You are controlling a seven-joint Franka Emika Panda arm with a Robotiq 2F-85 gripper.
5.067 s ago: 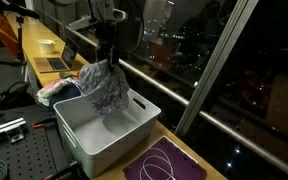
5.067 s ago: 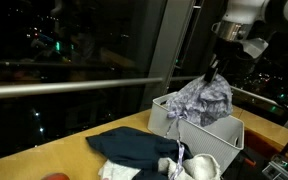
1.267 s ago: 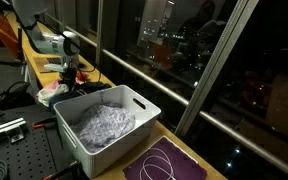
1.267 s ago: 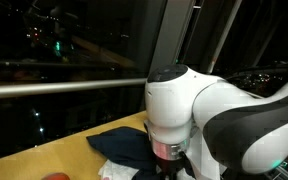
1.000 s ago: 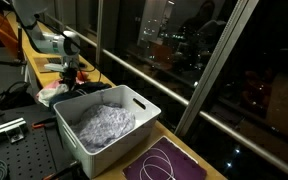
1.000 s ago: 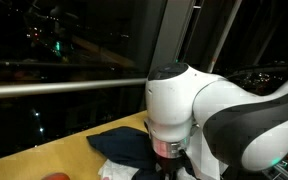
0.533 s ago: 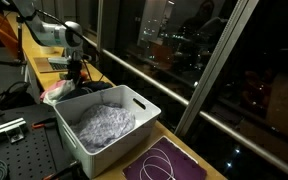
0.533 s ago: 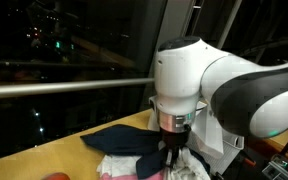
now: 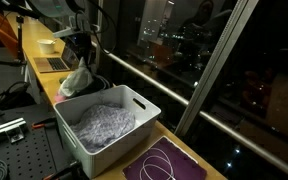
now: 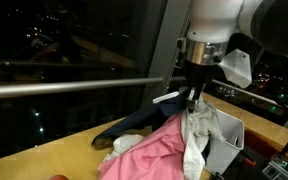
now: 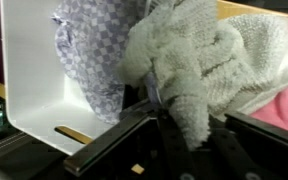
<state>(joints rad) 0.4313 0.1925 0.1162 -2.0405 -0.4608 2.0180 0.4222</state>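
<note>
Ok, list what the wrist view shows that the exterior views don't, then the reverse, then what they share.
Only the wrist view: the looped weave of the pale towel, bunched where the gripper pinches it. Only the exterior views: the dark blue cloth, the laptop. Shared: the towel hanging from the shut gripper, the white bin, the checked cloth in it, the pink cloth.

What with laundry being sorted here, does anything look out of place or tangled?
The pale towel hangs from the end effector beside the white bin, and the pink cloth on the table bunches up against it, possibly snagged. Nothing looks spilled or damaged.
</note>
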